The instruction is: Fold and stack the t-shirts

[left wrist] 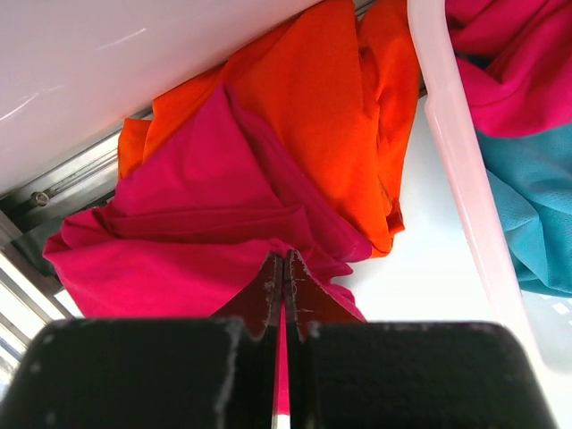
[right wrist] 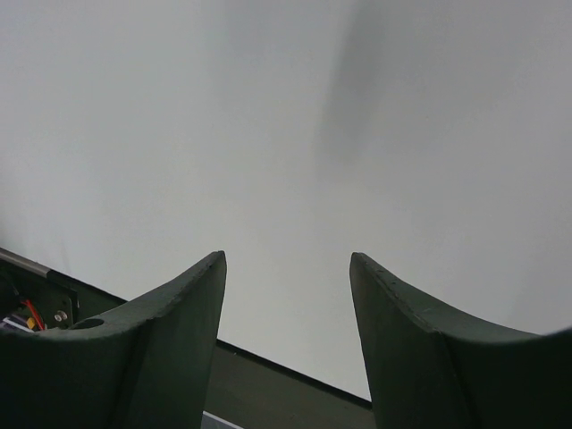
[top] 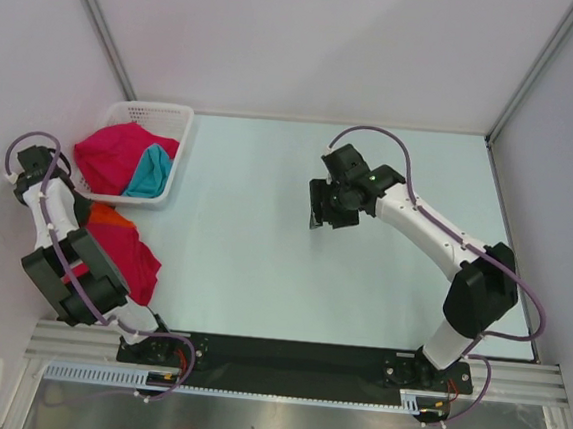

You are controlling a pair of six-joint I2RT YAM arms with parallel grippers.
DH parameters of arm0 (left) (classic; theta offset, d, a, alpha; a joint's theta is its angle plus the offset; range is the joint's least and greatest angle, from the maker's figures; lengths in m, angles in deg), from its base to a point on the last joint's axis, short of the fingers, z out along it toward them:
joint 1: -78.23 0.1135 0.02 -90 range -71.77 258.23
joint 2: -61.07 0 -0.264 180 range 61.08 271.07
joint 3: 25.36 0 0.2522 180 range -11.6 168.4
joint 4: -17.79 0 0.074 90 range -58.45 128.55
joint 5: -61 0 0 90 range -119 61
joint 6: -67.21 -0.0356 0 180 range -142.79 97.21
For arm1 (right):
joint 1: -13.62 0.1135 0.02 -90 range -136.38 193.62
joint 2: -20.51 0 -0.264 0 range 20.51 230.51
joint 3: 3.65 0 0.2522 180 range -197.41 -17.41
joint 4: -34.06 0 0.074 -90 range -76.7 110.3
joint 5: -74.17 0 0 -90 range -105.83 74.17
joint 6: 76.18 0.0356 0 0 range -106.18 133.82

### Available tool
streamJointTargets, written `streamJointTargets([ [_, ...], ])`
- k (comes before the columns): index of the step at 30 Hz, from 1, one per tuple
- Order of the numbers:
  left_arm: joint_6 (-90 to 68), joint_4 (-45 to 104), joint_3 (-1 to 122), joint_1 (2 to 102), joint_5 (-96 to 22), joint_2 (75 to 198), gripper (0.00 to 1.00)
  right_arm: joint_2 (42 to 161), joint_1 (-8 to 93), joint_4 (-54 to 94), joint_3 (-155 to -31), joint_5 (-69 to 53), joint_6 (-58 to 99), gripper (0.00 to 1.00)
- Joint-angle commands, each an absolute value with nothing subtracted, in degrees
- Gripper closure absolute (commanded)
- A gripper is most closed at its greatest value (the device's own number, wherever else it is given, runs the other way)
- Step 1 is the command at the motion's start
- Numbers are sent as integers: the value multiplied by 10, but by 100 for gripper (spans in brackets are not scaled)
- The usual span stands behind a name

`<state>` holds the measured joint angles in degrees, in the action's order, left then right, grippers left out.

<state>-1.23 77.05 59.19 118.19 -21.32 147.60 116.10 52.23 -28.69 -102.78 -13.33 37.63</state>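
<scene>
**A:** What do the shirts look like?

**B:** Soft, plain and all crumpled. One red shirt lies bunched at the left edge of the tabletop. The orange shirt touches it on the far side and seems to run partly under it. The other red shirt and the teal shirt are heaped in the white basket in the far left corner.

**A:** Anything you can't make out?

**B:** From above, the left arm covers part of the red and orange pile, and I can't pick out its hand there. The teal shirt shows only as a patch beside the red one. In the left wrist view the basket is cut off at the frame edge.

**A:** And the arms?

**B:** The left arm is folded back along the left wall. The left hand has its fingers pressed together, tips right at the red shirt's folds. I can't tell whether any cloth is pinched. The right arm reaches out over the middle of the tabletop. The right hand is well apart from the shirts, its fingers spread wide with nothing between them.
</scene>
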Motion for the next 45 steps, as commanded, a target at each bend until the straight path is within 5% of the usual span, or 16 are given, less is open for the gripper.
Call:
streamJointTargets([
  [1,5,744,649,1198,-185,1478,100,1177,523,-292,-1072,-126,365,37],
  [19,24,751,742,1198,-202,1531,98,1234,522,-304,-1134,-119,359,38],
  [21,16,745,734,1197,-223,1530,72,1234,526,-304,-1134,-117,359,38],
  [22,13,745,731,1195,-232,1527,44,1236,526,-305,-1134,-114,360,38],
  [24,14,745,723,1190,-229,1522,22,1237,531,-304,-1135,-112,361,38],
  [25,12,745,720,1184,-227,1515,2,1238,532,-305,-1136,-113,361,38],
  [34,-12,732,684,1137,-285,1415,1,1242,562,-309,-1137,-132,382,38],
  [38,-48,652,637,1095,-396,1375,1,1240,576,-309,-1134,-149,397,37],
  [41,-84,644,648,1050,-453,1398,0,1228,591,-302,-1123,-157,409,37],
  [45,-143,690,699,970,-365,1493,0,1189,609,-289,-1079,-173,428,37],
])
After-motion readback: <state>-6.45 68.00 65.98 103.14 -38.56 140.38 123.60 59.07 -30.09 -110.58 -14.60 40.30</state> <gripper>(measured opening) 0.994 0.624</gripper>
